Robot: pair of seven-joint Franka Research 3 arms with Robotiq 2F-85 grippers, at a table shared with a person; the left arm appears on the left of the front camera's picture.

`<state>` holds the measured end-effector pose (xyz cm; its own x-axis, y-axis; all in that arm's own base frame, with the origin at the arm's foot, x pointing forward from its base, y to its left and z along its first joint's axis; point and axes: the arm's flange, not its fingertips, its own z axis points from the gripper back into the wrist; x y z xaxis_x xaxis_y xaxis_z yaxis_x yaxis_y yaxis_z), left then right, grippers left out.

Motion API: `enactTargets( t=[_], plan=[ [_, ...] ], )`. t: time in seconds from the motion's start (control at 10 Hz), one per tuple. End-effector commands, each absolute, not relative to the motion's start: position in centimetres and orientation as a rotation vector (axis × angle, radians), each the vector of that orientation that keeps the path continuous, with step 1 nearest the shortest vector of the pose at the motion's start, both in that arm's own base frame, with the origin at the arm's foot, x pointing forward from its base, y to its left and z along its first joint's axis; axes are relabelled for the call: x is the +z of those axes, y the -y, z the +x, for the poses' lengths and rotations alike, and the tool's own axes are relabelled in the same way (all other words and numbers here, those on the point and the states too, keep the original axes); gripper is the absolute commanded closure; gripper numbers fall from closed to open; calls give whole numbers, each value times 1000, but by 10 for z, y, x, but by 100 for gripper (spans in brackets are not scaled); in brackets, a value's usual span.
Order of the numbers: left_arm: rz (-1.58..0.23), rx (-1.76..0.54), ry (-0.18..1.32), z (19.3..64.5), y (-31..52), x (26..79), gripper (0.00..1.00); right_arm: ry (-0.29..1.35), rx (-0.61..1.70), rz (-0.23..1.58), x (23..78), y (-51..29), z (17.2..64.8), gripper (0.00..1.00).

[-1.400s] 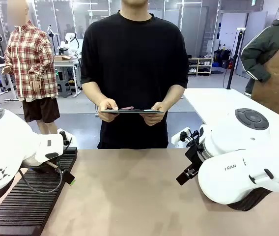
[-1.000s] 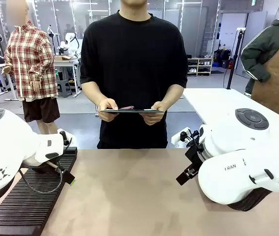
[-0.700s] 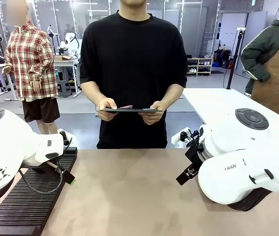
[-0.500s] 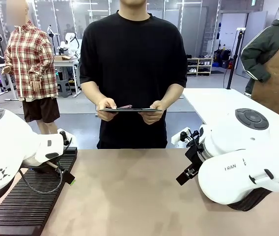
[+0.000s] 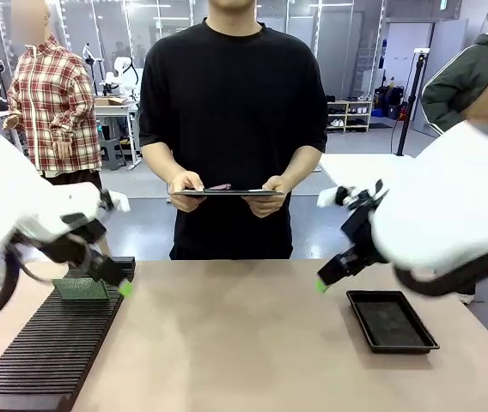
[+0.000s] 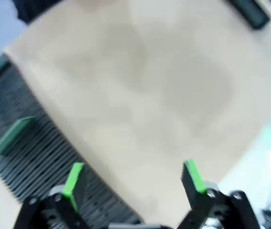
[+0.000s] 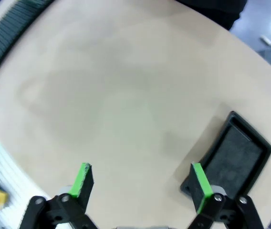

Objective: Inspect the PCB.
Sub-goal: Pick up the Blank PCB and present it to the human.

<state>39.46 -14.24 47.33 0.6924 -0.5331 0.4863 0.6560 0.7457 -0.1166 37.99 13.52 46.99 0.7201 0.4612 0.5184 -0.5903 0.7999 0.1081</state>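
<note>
From the front, my left hand (image 5: 113, 279), black-fingered with green pads, hangs released just beside the PCB (image 5: 82, 289), a thin, flat, dark green rectangle standing on edge in the far end of a ribbed black rack (image 5: 51, 352), its long axis running across the desk (image 5: 227, 343) from side to side. My right hand (image 5: 337, 270) hovers released above the smooth tan desk near a shallow, rounded-cornered black tray (image 5: 392, 321). Across the desk a person holds a thin, dark-rimmed clipboard (image 5: 227, 193) level in both hands. Through my left wrist, blurred, my left hand (image 6: 133, 179) stands spread, grasping nothing, the PCB (image 6: 10, 138) a slanting green strip on the rack's ridges (image 6: 45, 152). Through my right wrist, my right hand (image 7: 140, 181) gapes over bare desk (image 7: 126, 86), the matte-lined tray (image 7: 232, 153) lying beside one pad.
</note>
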Motion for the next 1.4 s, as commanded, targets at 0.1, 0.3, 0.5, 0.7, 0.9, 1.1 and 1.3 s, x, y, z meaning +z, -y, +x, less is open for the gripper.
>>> enactTargets(
  t=[0.1, 0.3, 0.5, 0.7, 0.9, 1.1, 1.3],
  plan=[
    [-617, -571, 377, 378, 62, 536, 0, 400, 504, 625, 522, -53, 350, 0],
    [-784, -474, 428, 353, 14, 547, 0, 378, 409, 827, 527, -5, 320, 0],
    [-871, -383, 495, 329, -23, 542, 0, 433, 323, 942, 525, 30, 293, 0],
    [-876, -284, 560, 305, -54, 535, 0, 488, 230, 1034, 517, 56, 266, 0],
    [-905, -215, 584, 287, -71, 523, 0, 517, 177, 1039, 509, 71, 258, 0],
    [-893, -199, 645, 287, -74, 521, 0, 532, 170, 1017, 510, 72, 261, 0],
    [-877, -188, 571, 294, -82, 528, 0, 512, 141, 1025, 533, 95, 273, 0]
  ],
)
